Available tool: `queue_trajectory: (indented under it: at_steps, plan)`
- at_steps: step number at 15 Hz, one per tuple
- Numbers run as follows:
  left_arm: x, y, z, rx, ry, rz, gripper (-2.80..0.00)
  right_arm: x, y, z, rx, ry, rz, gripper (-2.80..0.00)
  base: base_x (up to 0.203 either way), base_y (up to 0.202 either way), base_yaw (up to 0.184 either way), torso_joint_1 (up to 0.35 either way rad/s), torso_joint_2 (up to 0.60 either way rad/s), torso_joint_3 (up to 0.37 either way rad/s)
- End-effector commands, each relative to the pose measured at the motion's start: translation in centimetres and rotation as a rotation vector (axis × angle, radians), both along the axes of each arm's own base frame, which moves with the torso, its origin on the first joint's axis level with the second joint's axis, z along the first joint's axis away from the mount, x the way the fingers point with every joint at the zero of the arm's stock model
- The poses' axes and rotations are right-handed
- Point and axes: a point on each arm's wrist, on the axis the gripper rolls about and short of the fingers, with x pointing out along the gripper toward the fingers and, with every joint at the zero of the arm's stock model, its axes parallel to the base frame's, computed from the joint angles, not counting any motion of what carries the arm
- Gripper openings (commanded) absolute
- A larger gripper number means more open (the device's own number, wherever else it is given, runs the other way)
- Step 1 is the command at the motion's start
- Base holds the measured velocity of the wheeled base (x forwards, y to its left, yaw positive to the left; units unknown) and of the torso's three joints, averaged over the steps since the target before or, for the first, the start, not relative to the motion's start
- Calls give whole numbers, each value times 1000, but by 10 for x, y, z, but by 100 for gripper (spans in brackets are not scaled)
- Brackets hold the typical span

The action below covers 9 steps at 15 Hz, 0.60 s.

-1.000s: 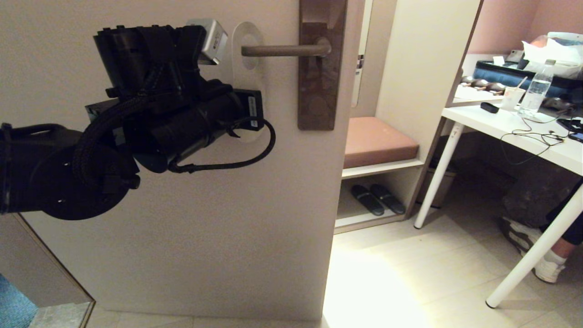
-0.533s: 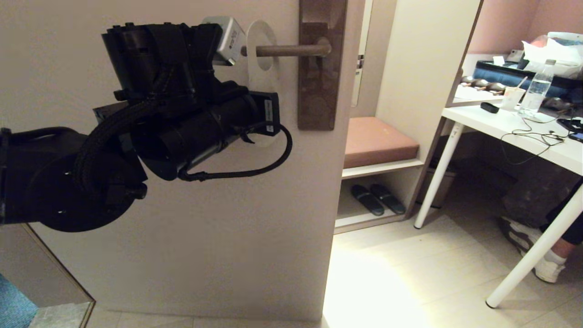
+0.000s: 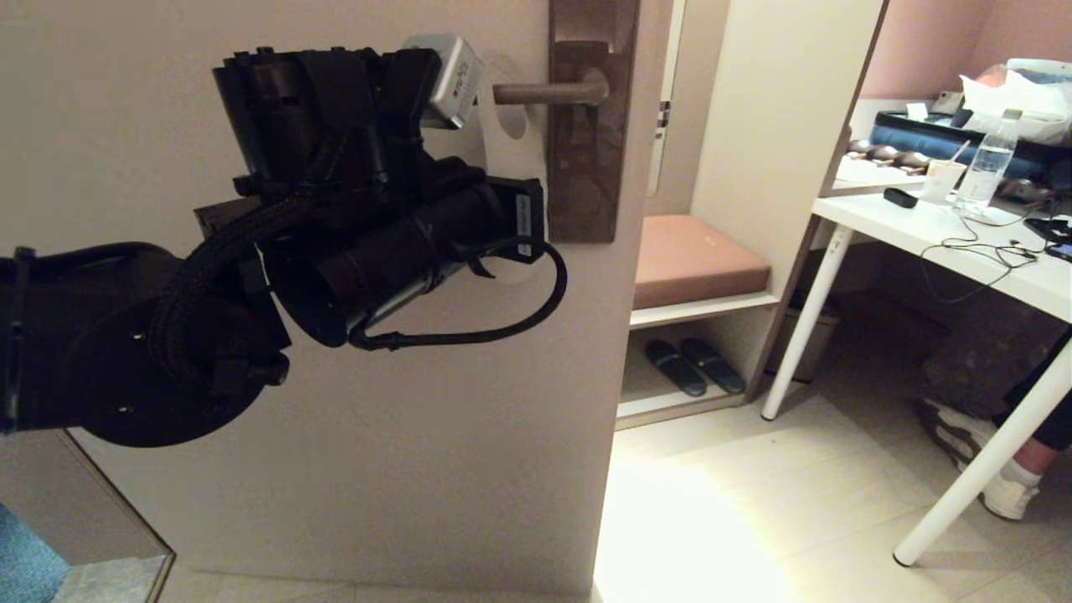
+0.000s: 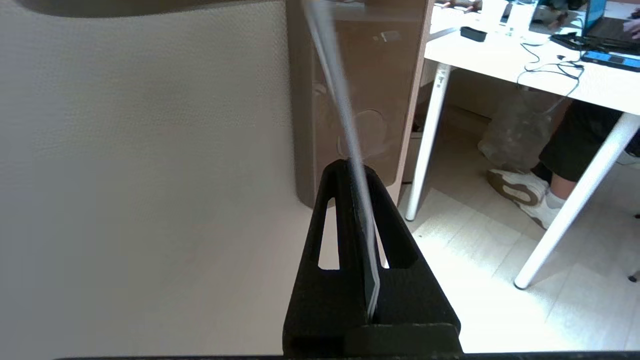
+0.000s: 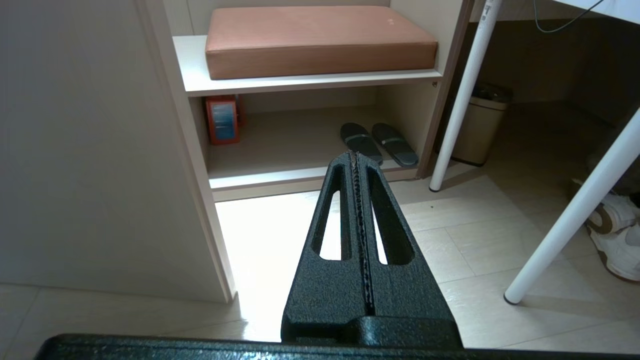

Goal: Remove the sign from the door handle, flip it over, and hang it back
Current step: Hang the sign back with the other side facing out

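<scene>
The white side of the sign faces me; it hangs on the door handle, which passes through its hole close to the brown backplate. My left arm reaches in front of the door and hides most of the sign. In the left wrist view my left gripper is shut on the sign, seen edge-on running up toward the backplate. My right gripper is shut and empty, pointing about level toward the closet, out of the head view.
The door edge is just right of the backplate. Beyond it are an open closet with a cushioned bench and slippers, a white desk with a bottle, and a person's shoe.
My left arm has moved right with the sign in its grip. The sign has slid along the handle from near its free end to close beside the backplate.
</scene>
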Motion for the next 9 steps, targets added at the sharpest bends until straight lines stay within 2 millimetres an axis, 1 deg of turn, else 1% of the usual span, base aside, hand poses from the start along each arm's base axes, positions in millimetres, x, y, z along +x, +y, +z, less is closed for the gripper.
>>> queue_trajectory:
  at_steps: [1, 5, 9]
  plan:
    - [2, -3, -3, 4, 5, -3, -280, 0, 0, 0, 0, -1, 0, -280, 0, 0, 0, 0, 0, 0]
    - [4, -6, -5, 10, 7, -8, -280, 0, 0, 0, 0, -1, 1, -280, 0, 0, 0, 0, 0, 0]
    - [7, -10, -1, 1, -4, -9, -280, 0, 0, 0, 0, -1, 1, -280, 0, 0, 0, 0, 0, 0]
